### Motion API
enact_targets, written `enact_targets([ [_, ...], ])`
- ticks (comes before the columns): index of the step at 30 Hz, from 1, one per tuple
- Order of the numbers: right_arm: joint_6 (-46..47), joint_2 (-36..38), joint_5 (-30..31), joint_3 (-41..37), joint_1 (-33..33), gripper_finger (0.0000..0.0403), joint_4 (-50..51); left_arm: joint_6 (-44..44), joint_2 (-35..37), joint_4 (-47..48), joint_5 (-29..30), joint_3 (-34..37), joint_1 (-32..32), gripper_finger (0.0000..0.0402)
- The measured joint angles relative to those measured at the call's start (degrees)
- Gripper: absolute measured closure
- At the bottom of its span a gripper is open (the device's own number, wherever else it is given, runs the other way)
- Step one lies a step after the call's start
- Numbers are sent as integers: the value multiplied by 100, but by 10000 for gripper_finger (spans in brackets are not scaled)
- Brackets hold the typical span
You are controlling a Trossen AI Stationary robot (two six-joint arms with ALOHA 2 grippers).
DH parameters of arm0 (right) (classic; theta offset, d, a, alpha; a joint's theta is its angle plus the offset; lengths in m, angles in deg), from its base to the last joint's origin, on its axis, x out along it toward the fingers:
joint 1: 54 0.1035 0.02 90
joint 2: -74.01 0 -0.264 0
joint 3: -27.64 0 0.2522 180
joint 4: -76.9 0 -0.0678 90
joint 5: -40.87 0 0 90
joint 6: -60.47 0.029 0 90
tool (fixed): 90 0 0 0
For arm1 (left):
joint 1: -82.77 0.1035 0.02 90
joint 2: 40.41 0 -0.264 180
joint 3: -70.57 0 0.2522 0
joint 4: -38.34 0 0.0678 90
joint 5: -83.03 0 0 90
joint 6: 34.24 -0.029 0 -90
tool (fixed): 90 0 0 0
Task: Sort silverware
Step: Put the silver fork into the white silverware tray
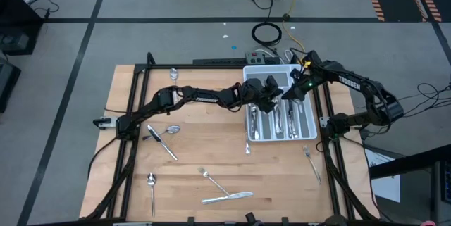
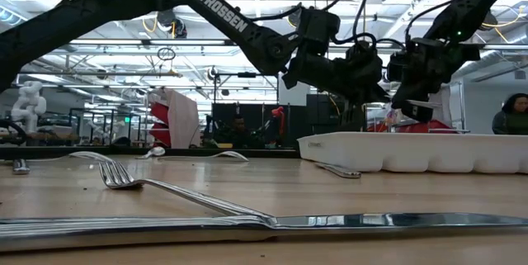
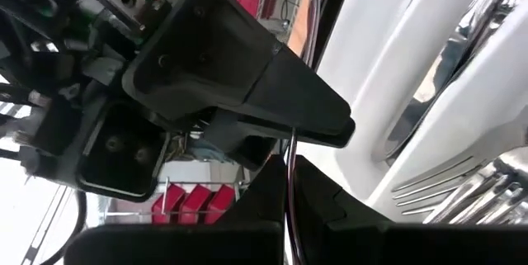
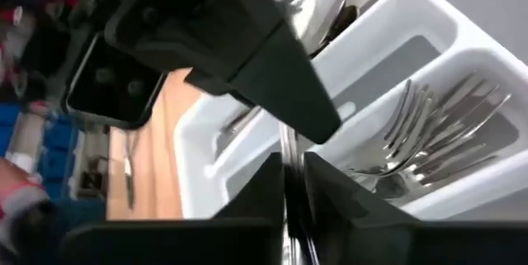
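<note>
Meeting over the white compartmented plastic tray (image 1: 304,133) at the tabletop's far right corner, your left end effector (image 1: 270,101) and right end effector (image 1: 294,93) both pinch one slim silver utensil (image 4: 288,153); it runs lengthwise between them, equally near each.

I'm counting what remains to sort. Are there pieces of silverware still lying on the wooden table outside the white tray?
Yes, the high view shows several pieces of silverware scattered on the wooden table, outside the white tray.

Shiny silverware (image 1: 227,198) scattered, some trayed
</note>
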Motion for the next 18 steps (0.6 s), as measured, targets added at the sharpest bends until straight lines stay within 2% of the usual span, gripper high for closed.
enact_targets([
  [2,-150,4,95,0,11,389,9,6,0,2,-64,6,0,396],
  [8,-252,7,126,0,10,399,72,33,0,5,-151,7,-4,396],
  [11,-244,7,190,0,11,400,86,38,0,10,-98,7,-9,383],
  [16,-83,0,968,-3,2,401,36,33,0,20,-74,11,-11,363],
  [18,-62,0,1032,-13,-10,400,20,113,11,-30,-76,5,-19,361],
])
